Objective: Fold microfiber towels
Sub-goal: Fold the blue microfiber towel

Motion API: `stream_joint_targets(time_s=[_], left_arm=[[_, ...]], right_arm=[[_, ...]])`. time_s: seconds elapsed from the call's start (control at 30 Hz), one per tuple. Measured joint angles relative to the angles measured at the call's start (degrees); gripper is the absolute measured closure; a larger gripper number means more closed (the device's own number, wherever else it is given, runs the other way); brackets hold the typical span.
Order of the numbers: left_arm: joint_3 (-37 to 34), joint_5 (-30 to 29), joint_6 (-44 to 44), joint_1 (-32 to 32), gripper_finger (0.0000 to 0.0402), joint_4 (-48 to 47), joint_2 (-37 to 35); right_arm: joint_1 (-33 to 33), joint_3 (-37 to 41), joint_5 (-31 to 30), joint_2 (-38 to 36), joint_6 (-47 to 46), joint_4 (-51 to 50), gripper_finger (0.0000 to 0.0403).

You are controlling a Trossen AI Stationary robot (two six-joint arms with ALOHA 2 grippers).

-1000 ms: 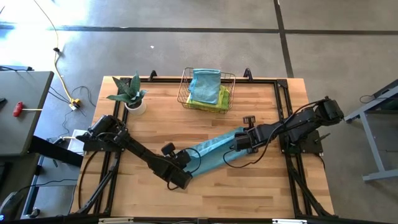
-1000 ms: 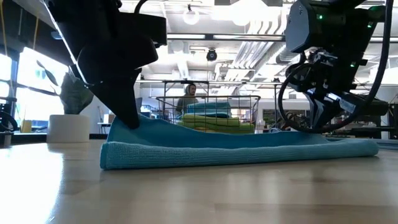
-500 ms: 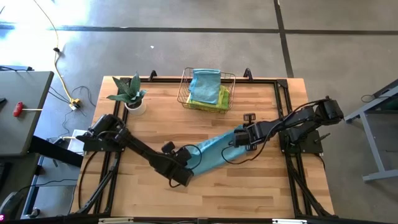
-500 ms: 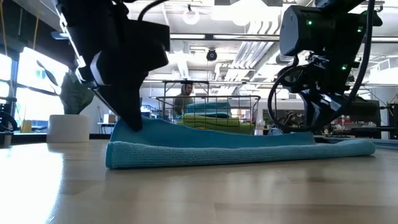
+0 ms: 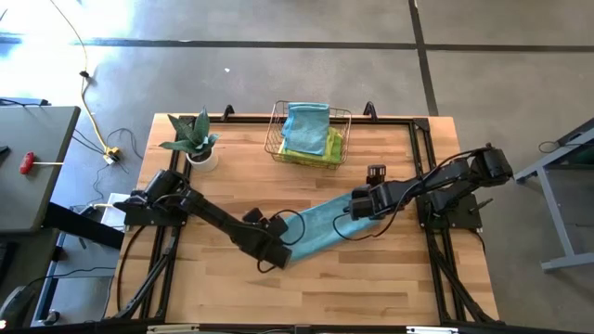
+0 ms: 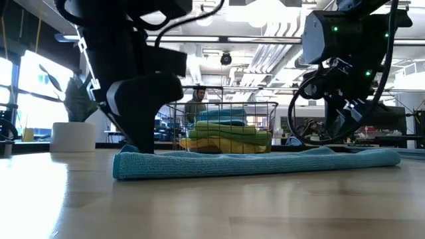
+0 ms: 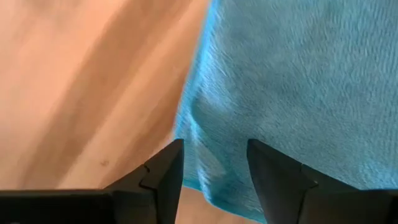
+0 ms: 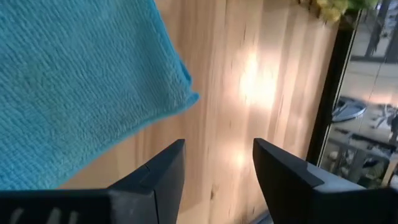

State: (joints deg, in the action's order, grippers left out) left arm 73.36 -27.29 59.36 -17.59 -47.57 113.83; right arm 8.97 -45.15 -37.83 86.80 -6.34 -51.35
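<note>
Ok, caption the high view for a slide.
Both arms over a folded teal towel on the table, left gripper and right gripper open at its ends.

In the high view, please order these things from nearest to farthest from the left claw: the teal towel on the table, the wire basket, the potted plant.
From the left claw:
1. Teal towel, right beside the claw, at table centre.
2. Potted plant, at the far left corner.
3. Wire basket, at the far edge, centre.
Plant and basket lie almost equally far, so their order is uncertain.
</note>
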Motion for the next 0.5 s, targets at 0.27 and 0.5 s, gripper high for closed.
stream_joint_targets(time_s=[0.27,0.5], left_arm=[[4.1,-3.7,-2.8,-1.5,0.024,-6.5,-1.2],[5.9,0.2,-8.8,-5.3,0.024,0.3,-1.3]], right_arm=[[1.2,-0.6,5.5,-3.0,-7.1,-4.5,0.0222],[6.5,1.0,16.9,-10.6,-20.0,8.0,0.0222]])
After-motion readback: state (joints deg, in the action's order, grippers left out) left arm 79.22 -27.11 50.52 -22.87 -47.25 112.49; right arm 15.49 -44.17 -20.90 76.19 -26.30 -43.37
